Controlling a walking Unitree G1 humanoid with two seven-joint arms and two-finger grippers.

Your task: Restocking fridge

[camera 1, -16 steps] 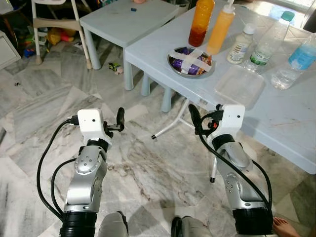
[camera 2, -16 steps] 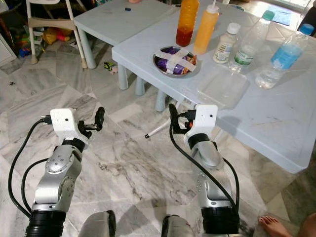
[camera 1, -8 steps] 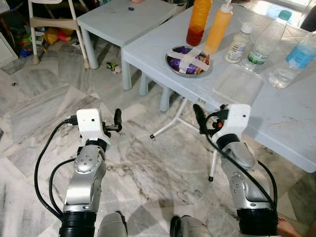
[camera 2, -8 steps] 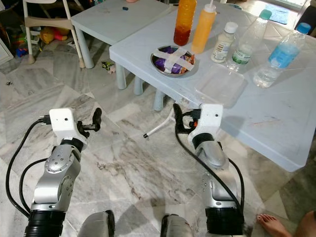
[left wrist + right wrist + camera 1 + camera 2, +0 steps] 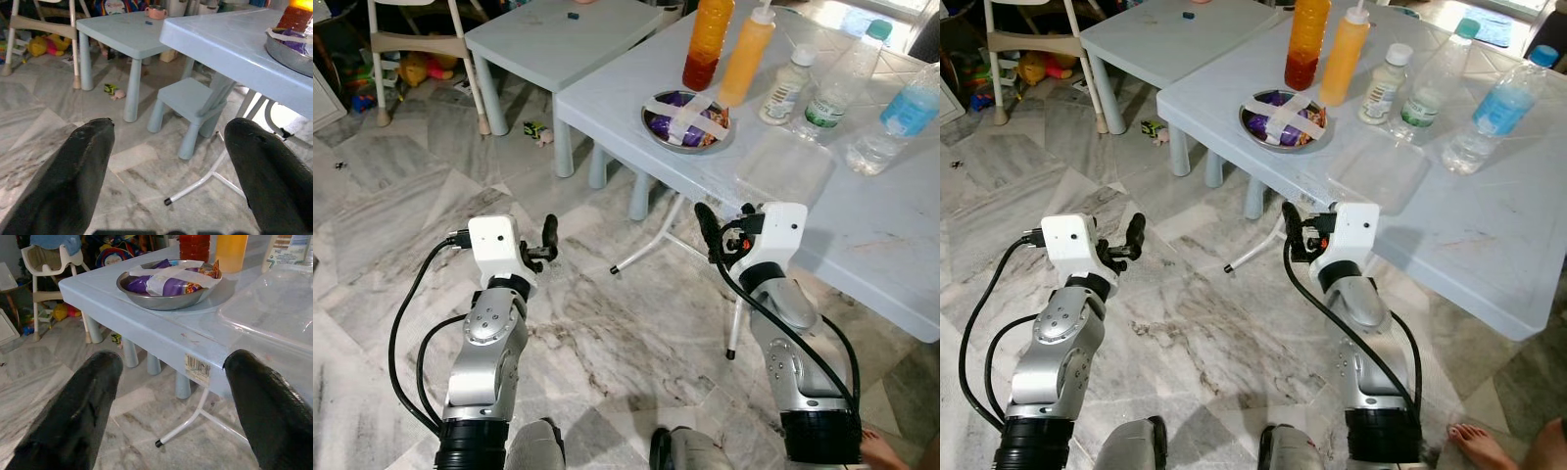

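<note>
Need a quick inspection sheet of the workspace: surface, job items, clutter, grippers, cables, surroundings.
Surface: pale blue table, marble floor.
Job items: taped steel bowl, two orange sauce bottles, small white bottle, two water bottles, clear tray.
Clutter: nothing seen on the table.
Grippers: left gripper open, over the floor; right gripper open, before the table edge.
Cables: black cables along both arms.
Surroundings: smaller table, high chair, toys, bare foot.

We see two silver arms, ribbed black collars near shoulders. White boxy wrist housings, black cables looping out. Left gripper (image 5: 549,238) and right gripper (image 5: 705,228): long black fingers, matte, rounded tips. Red spot on right wrist, perhaps connector. Grey legs below.
</note>
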